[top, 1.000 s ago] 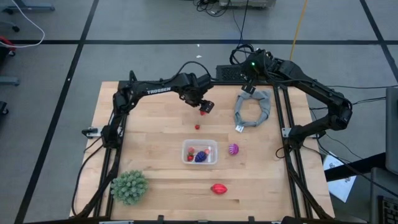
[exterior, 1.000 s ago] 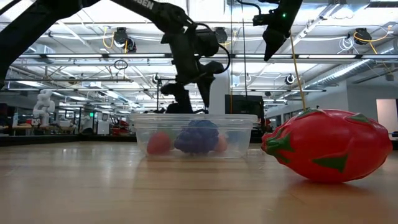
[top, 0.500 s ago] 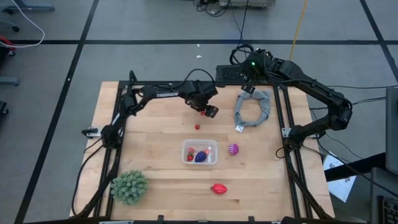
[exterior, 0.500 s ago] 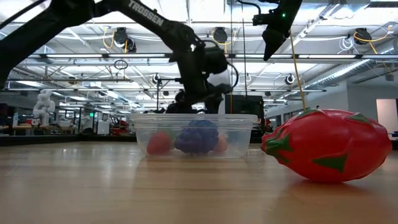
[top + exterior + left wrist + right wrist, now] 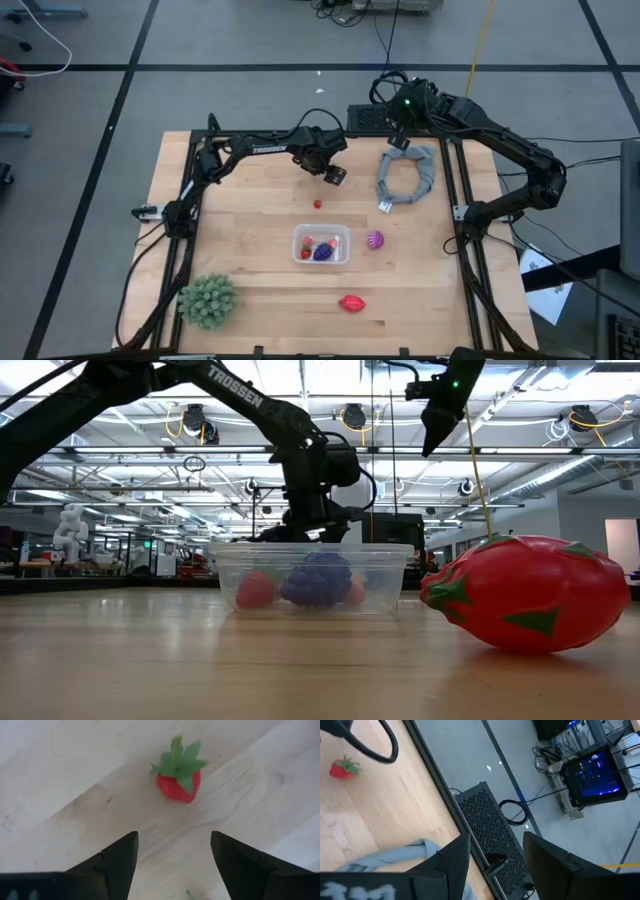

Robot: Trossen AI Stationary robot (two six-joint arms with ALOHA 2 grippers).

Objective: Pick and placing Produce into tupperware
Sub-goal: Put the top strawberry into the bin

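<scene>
**Left gripper poised over a loose strawberry, tub one step beyond**

On the table's left front corner sits the big green spiky ball [image 5: 208, 300], which plays no part. Moving right, the left arm reaches across the back of the table, and the left gripper [image 5: 336, 177] hangs above the wood with its two fingers spread wide and nothing between them. The left wrist view shows this plainly: bare wood lies between the fingers, and a small red strawberry [image 5: 177, 785] rests on the table just ahead of the fingertips, apart from them.

From above, that strawberry [image 5: 317, 204] is hidden by the left gripper; another lies a little toward the front of the table and slightly to the left of the gripper, roughly between it and the tupperware [image 5: 321, 244]. The left gripper is clearly the nearer tool, so the coming move likely calls for a short advance and descent to straddle the berry.

The tupperware stands near the table's middle and already holds a dark purple fruit [image 5: 322, 252] and small red pieces. Just beside its right wall lies the magenta fruit [image 5: 375, 240]; nearer the front edge lies the larger red oval fruit [image 5: 350, 303].

Farther right, the right gripper [image 5: 398, 143] waits over the grey cloth ring [image 5: 408, 175] at the back, fingers parted and holding nothing.
</scene>
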